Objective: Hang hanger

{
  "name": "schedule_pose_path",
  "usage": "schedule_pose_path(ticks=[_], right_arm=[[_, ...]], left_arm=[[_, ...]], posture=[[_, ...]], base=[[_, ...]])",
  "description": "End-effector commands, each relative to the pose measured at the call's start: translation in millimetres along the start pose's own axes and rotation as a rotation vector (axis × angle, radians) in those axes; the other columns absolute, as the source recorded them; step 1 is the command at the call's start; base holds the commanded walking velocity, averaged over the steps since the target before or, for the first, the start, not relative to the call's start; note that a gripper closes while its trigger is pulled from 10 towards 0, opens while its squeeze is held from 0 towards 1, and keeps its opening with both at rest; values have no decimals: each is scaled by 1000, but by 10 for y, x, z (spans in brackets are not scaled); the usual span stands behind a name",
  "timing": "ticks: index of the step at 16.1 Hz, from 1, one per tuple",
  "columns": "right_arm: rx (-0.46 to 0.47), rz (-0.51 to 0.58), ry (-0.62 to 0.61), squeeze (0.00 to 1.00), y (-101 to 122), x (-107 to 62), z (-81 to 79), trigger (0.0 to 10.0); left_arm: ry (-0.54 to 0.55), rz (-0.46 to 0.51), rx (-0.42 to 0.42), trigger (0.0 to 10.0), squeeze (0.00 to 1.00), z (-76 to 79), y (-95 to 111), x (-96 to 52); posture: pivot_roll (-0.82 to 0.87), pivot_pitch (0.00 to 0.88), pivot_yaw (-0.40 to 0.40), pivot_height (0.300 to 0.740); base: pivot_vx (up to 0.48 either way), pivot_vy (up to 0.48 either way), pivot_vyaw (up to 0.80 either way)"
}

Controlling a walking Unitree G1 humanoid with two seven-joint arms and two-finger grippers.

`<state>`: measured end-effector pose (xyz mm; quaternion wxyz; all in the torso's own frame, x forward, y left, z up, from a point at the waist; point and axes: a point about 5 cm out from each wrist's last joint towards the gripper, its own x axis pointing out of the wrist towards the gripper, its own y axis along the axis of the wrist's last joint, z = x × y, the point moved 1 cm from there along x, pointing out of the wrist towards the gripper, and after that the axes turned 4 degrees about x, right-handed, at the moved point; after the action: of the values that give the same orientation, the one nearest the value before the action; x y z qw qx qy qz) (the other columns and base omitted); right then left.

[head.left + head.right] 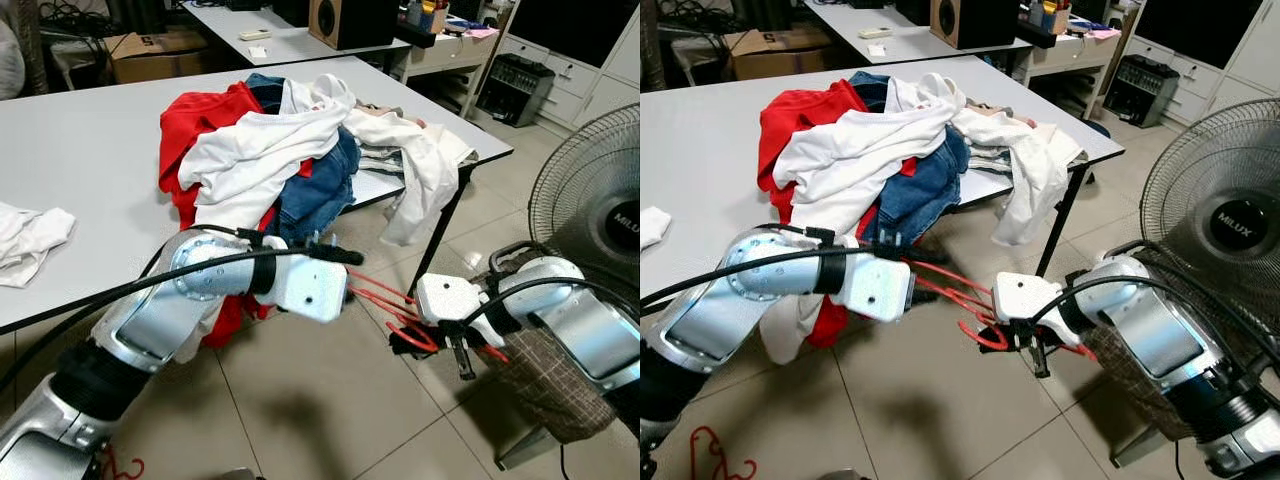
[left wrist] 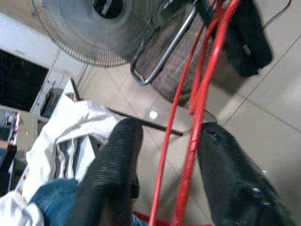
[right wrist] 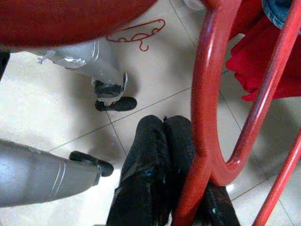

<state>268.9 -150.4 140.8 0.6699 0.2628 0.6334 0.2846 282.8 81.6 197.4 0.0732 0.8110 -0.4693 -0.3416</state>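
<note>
Since the red hanger (image 1: 392, 305) looks light, thin, stiff and slick, right gripper (image 1: 462, 358) pinched shut beside its loop, left gripper (image 2: 164, 179) straddling the bars loosely, a firmer hold on the shoulder bar seems advisable.

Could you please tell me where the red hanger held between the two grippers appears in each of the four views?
Left eye view: red hanger, low centre, between the left gripper and right gripper.
Right eye view: hanger, low centre, above the floor tiles.
Left wrist view: thin red bars running between the black fingers.
Right wrist view: thick red loop close beside the fingers.
Shared landmark: the fan.
</note>
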Motion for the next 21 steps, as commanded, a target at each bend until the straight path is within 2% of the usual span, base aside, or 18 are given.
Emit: schedule_pose_path(ticks=[1, 8, 16, 17, 18, 19, 20, 21], right_arm=[[-18, -16, 6, 0, 12, -7, 16, 10000], [-26, -26, 0, 0, 3, -15, 48, 10000], [-42, -26, -7, 0, 21, -43, 86, 10000], [-35, -2, -15, 549, 49, -57, 106, 10000], [-32, 32, -38, 890, 85, -71, 138, 10000], [-30, 59, -47, 1000, 115, -88, 153, 10000], [-27, 137, -54, 1000, 197, -168, 170, 10000], [14, 233, -19, 1000, 282, -312, 138, 10000]], left_arm=[[2, -15, 13, 0, 0, -29, -1, 7], [-37, 22, 20, 0, 0, 9, 85, 20], [-88, 1, 31, 0, 0, 74, 17, 20], [-87, 2, 31, 0, 0, 68, 12, 16], [-86, 4, 31, 0, 0, 64, 7, 11], [-86, 8, 27, 0, 0, 62, 5, 5], [-96, 11, 16, 0, 0, 65, -16, -20], [-115, -4, -10, 0, 0, 73, -69, -65]], posture=[[21, 0, -76, 740], [23, 0, -79, 740], [22, 0, -79, 740], [22, 0, -79, 740], [24, 0, -80, 740], [25, 0, -79, 740], [26, 0, -80, 740], [24, 0, -80, 740]], base=[[0, 0, 0], [0, 0, 0], [0, 0, 0], [0, 0, 0], [0, 0, 0], [0, 0, 0], [0, 0, 0], [0, 0, 0]])
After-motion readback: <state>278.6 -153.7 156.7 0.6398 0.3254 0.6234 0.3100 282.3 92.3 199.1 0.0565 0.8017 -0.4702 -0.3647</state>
